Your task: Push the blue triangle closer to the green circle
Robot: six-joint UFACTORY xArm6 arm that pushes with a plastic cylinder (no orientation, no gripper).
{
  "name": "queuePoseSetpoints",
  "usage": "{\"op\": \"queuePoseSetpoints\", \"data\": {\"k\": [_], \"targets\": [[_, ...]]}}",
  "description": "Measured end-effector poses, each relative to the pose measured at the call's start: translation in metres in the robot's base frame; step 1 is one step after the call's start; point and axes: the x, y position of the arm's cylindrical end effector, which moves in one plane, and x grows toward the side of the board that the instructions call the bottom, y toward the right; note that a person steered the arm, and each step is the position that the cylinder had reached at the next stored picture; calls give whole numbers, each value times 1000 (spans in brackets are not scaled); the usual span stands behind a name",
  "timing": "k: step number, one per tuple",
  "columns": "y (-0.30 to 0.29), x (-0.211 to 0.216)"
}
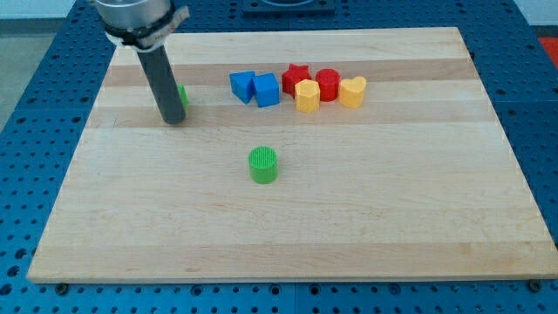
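You will find my tip (174, 121) in the upper left of the frame, resting on the wooden board (288, 235). It carries nothing; a small green block (182, 94), mostly hidden, sits just behind the rod. The blue triangle (241, 85) lies at upper centre, touching a blue cube-like block (267, 90) on its right. The green circle (263, 165) stands alone at centre frame, well apart below them. To the right cluster a red star (296, 77), red cylinder (328, 84), yellow block (307, 96) and yellow heart (352, 92).
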Motion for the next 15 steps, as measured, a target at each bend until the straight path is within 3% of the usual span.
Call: {"op": "queuePoseSetpoints", "data": {"k": [2,3,7,10,11,13,14,15], "targets": [[-26,-77],[-32,-88],[9,-35],[11,-31],[47,-32],[59,-76],[83,-76],[108,-37]]}}
